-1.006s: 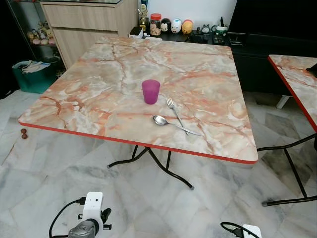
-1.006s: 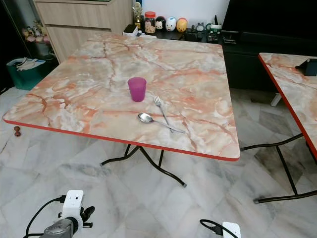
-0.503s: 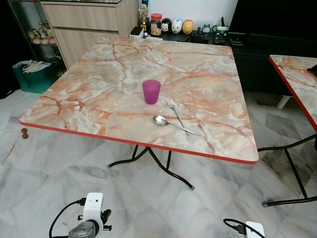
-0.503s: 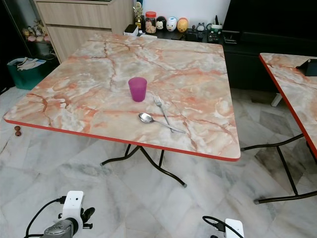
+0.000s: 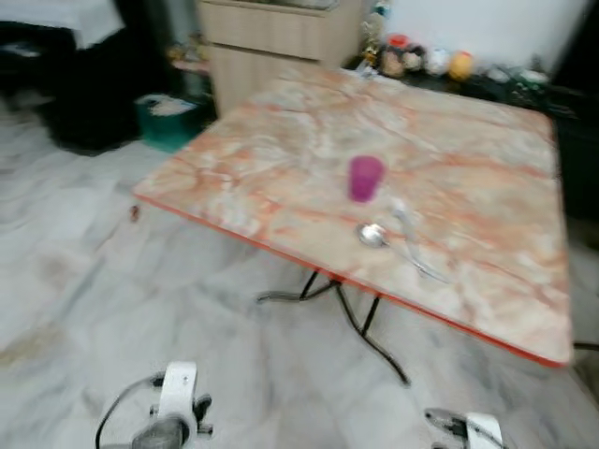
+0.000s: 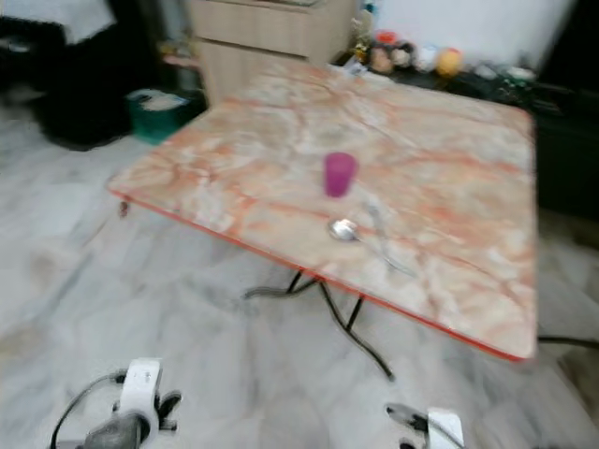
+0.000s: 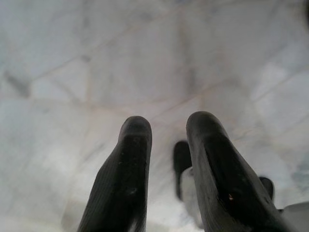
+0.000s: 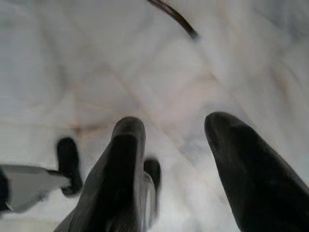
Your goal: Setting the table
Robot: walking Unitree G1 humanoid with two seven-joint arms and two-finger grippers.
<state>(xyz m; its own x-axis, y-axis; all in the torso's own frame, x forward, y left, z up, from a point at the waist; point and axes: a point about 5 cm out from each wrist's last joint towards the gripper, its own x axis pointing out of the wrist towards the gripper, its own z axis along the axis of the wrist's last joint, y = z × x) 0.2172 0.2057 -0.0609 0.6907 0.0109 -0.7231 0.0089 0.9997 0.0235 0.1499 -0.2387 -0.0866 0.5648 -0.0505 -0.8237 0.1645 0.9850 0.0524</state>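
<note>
A marble-patterned table (image 5: 281,178) with a red edge stands ahead, blurred. On it a purple cup (image 5: 365,178) stands upright near the middle. A spoon (image 5: 372,234) and a fork (image 5: 410,234) lie just in front of the cup, toward the near edge. Both arms hang low over the floor. In the left wrist view my left gripper (image 7: 166,128) is open with nothing between its fingers, pointing at the tiles. In the right wrist view my right gripper (image 8: 176,128) is open too, over bare floor.
A wooden cabinet (image 5: 281,42) stands behind the table, with a teal bin (image 5: 173,122) beside it. Small jars and figurines (image 5: 421,61) line a dark low unit at the back. The table's black folding legs (image 5: 360,318) reach down to the grey marble floor (image 5: 112,309).
The whole picture has shifted right and blurred, so the camera has turned left. The cup, spoon and fork have kept their places on the table. Both arms still hang low.
</note>
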